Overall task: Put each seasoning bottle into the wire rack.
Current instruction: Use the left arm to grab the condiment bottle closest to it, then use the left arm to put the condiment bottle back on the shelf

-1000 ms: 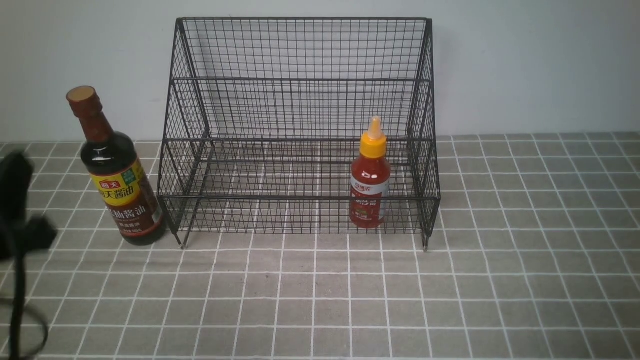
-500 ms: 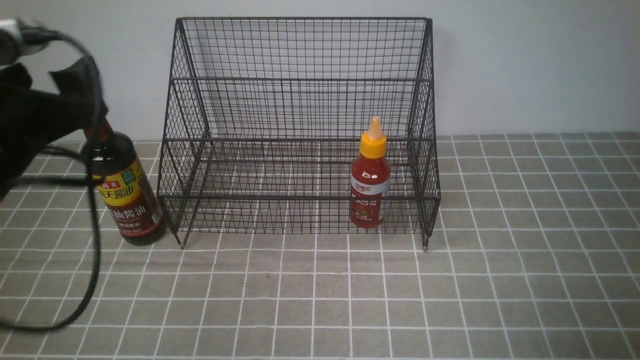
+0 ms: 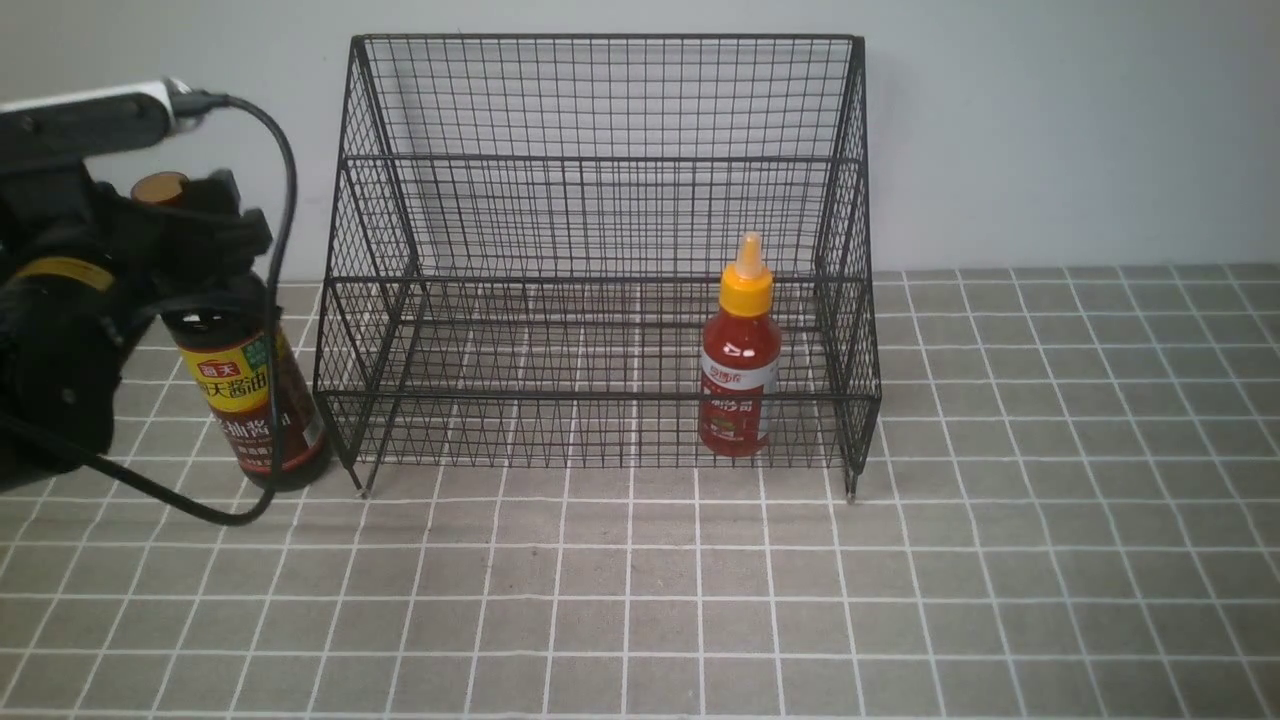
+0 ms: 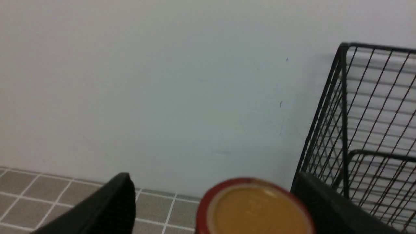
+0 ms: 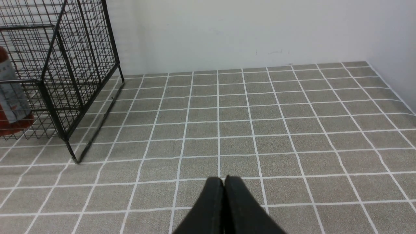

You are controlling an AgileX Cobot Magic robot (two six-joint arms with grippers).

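1. Straddling the neck of the soy-sauce bottle (image 3: 250,400), the left pincer (image 3: 190,245) is spread. In the left wrist view its two black fingers (image 4: 107,204) stand on either side of the brown cap (image 4: 256,211), with a clear gap on one side at least.
2. That bottle stands upright on the counter (image 3: 900,600) toward its far left corner. It is outside the wire rack (image 3: 600,160), just beside the rack's left leg.
3. The rack sits at the middle of the counter's far edge, its back against the wall.
4. The red sauce bottle (image 3: 740,370) stands upright inside the rack on the lowest tier, toward the right end and close to the right side mesh.
5. The right pincer (image 5: 224,195) is pressed together and holds nothing. It hangs over bare tiles toward the counter's right edge, well apart from the rack.
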